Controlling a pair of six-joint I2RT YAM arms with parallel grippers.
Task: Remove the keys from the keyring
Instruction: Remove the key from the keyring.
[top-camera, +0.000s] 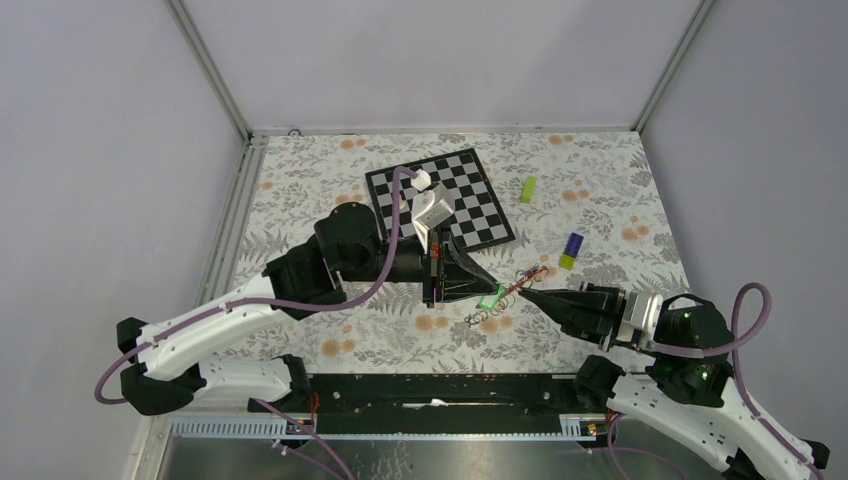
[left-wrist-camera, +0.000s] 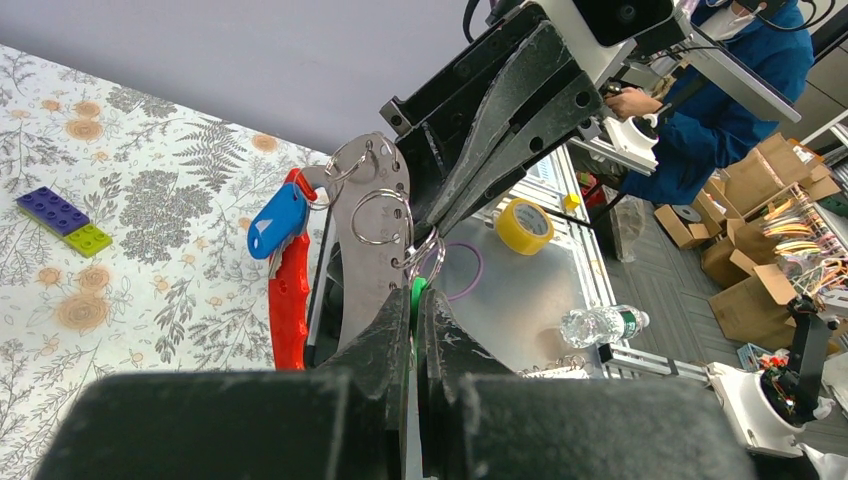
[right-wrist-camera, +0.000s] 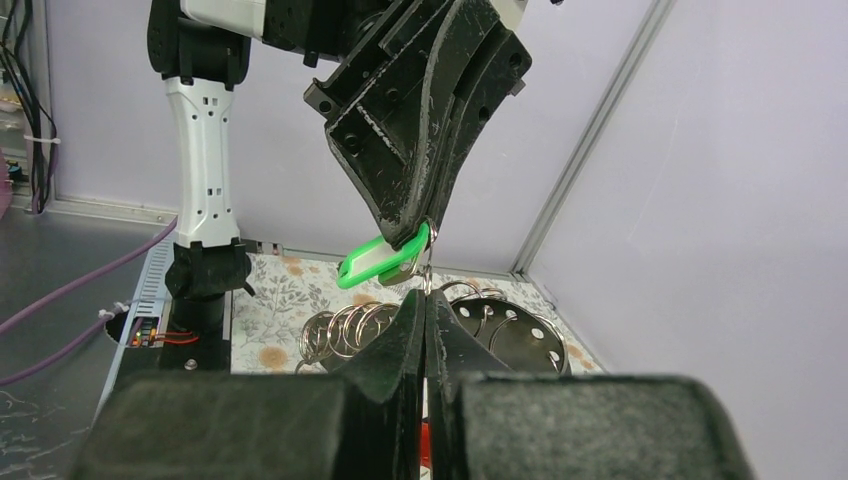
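My left gripper is shut on the green-headed key, held above the table between the two arms. The keyring is a bunch of silvery rings on a holed metal plate, and it hangs from that key. My right gripper faces the left one tip to tip and is shut on a thin ring of the keyring just under the green key. A blue-headed key and the red strap hang at the side.
A chessboard lies at the back, partly under the left arm. A lime-green block and a purple-and-yellow block lie to its right. Off the table are a yellow tape roll and a water bottle.
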